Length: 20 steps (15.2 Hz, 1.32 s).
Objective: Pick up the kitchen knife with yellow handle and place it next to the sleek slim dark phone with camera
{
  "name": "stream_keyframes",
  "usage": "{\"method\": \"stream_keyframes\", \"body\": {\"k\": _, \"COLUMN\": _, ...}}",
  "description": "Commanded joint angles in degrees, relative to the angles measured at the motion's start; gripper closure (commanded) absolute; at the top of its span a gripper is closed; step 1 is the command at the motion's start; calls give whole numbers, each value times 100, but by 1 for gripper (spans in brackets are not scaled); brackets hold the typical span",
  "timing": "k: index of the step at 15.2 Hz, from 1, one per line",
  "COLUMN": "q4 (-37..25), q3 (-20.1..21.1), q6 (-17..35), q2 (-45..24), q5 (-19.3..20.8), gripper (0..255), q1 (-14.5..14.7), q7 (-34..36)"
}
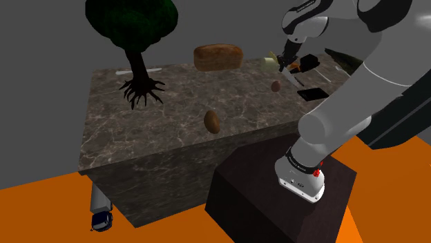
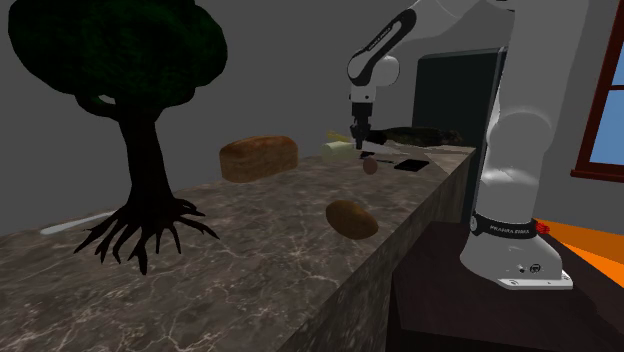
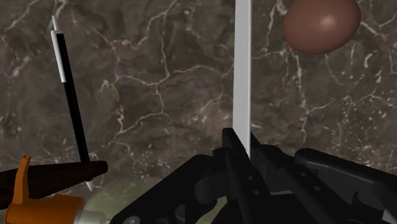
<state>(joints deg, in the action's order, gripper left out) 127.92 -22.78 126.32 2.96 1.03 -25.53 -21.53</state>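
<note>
My black gripper [image 3: 238, 156] is shut on the kitchen knife, whose long pale blade [image 3: 243, 70] runs straight out from between the fingers; its yellow handle sticks out on the other side of them. In the shoulder view the gripper [image 1: 284, 67] hangs just above the far right part of the marble counter with the knife [image 1: 293, 77] slanting down from it. The dark slim phone [image 1: 312, 92] lies flat near the counter's right edge, a little nearer than the gripper. In the second exterior view the gripper [image 2: 358, 140] carries the knife [image 2: 382, 154] just short of the phone [image 2: 410, 165].
A small brown egg-shaped thing [image 1: 275, 86] sits close beside the blade. A brown potato [image 1: 212, 121], a bread loaf [image 1: 218, 57] and a dark tree-shaped plant [image 1: 138, 41] stand on the marble counter [image 1: 166, 131]. A thin black stick [image 3: 71, 102] and an orange-handled tool [image 3: 38, 203] lie near the gripper.
</note>
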Motion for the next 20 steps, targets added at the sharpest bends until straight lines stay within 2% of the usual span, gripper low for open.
{"method": "stream_keyframes", "body": {"k": 1, "q4": 71, "q3": -3, "q6": 155, "q2": -87, "q5": -40, "gripper": 255, "q1": 3, "q7": -23}}
{"method": "stream_keyframes", "body": {"k": 9, "q4": 331, "q3": -13, "q6": 767, "q2": -470, "q5": -242, "gripper": 255, "q1": -3, "q7": -172}}
{"method": "stream_keyframes", "body": {"k": 18, "q4": 343, "q3": -14, "q6": 803, "q2": -495, "q5": -256, "gripper": 255, "q1": -2, "q7": -182}}
{"method": "stream_keyframes", "body": {"k": 19, "q4": 328, "q3": -11, "q6": 804, "q2": -513, "q5": -266, "gripper": 0, "q1": -1, "q7": -185}}
{"method": "stream_keyframes", "body": {"k": 20, "q4": 332, "q3": -13, "q6": 813, "q2": -518, "q5": -270, "gripper": 0, "q1": -3, "q7": -191}}
